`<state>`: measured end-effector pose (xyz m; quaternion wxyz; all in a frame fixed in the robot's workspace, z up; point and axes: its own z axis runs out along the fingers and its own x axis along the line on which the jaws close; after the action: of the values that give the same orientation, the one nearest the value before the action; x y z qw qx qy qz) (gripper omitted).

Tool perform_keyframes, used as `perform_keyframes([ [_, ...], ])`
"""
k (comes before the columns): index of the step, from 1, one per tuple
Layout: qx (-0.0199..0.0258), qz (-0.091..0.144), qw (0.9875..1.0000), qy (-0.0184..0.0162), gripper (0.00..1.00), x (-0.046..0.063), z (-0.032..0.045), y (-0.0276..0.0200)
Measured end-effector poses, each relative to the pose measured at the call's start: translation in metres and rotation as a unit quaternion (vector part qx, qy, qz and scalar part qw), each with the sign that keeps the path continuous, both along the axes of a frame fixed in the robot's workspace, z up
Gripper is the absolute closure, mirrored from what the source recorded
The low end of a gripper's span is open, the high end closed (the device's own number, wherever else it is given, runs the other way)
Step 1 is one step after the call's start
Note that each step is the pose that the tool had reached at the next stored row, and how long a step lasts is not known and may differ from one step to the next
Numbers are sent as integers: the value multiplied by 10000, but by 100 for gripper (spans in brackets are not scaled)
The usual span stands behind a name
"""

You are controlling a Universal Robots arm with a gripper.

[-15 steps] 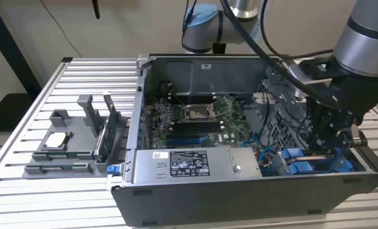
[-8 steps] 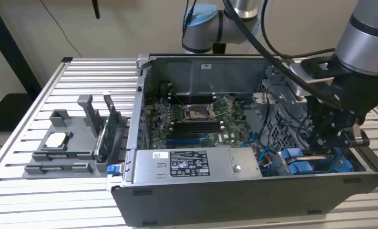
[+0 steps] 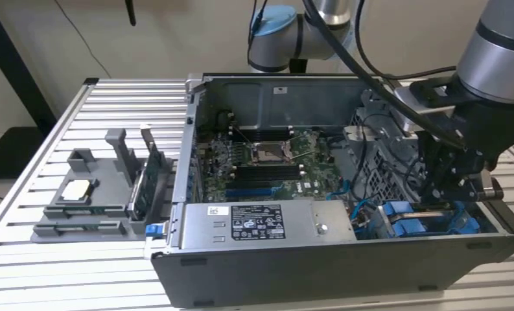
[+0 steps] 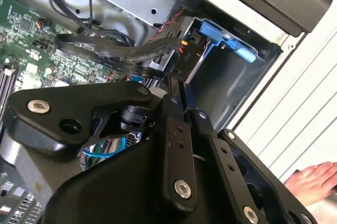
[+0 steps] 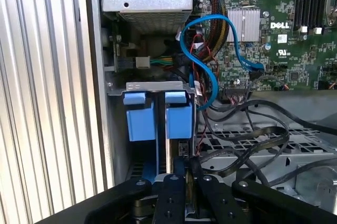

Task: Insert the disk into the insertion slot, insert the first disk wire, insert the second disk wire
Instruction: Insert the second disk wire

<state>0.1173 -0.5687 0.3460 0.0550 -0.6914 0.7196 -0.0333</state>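
1. Inside the open computer case (image 3: 343, 259), at the exterior view's right end, the gripper (image 3: 435, 194) is reaching down among the blue drive brackets.
2. Its fingers (image 4: 172, 129) are standing almost closed, pinching a small black connector (image 4: 184, 58) on the end of a flat dark cable (image 4: 121, 50).
3. The connector is sitting just beside the insertion slot (image 4: 221, 77), a grey metal bay with blue plastic at its mouth.
4. In the first wrist view the gripper (image 5: 184, 165) is hanging directly over the disk (image 5: 179, 121), which is sitting edge-on in the bay with its blue carrier showing; a second blue carrier (image 5: 141, 118) is sitting just beside it.
5. Whether the connector is touching the disk I cannot tell.
6. A light blue cable (image 5: 202, 56) is looping from the motherboard (image 5: 284, 34) toward the bay.
7. A person's hand (image 4: 313, 179) is resting on the slatted table (image 4: 295, 103) outside the case.
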Motion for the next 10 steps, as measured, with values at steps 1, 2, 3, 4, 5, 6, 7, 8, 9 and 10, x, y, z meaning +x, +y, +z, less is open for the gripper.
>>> perform_keyframes([
  [1, -1, 1, 10000, -3, 84, 0, -1, -1],
  [2, -2, 1, 10000, -8, 84, 0, -3, -1],
  [3, -3, 2, 10000, -11, 84, 0, -5, -1],
  [4, -3, 3, 10000, -12, 84, 0, -8, -1],
  [5, -3, 4, 10000, -15, 84, 0, -11, -1],
  [6, -3, 4, 10000, -18, 84, 0, -15, -1],
  [7, -4, 5, 10000, -21, 84, 0, -18, -1],
  [8, -4, 6, 10000, -22, 84, 0, -21, -1],
  [9, -5, 7, 10000, -23, 84, 0, -25, -2],
  [10, -4, 8, 10000, -23, 84, 0, -28, -2],
])
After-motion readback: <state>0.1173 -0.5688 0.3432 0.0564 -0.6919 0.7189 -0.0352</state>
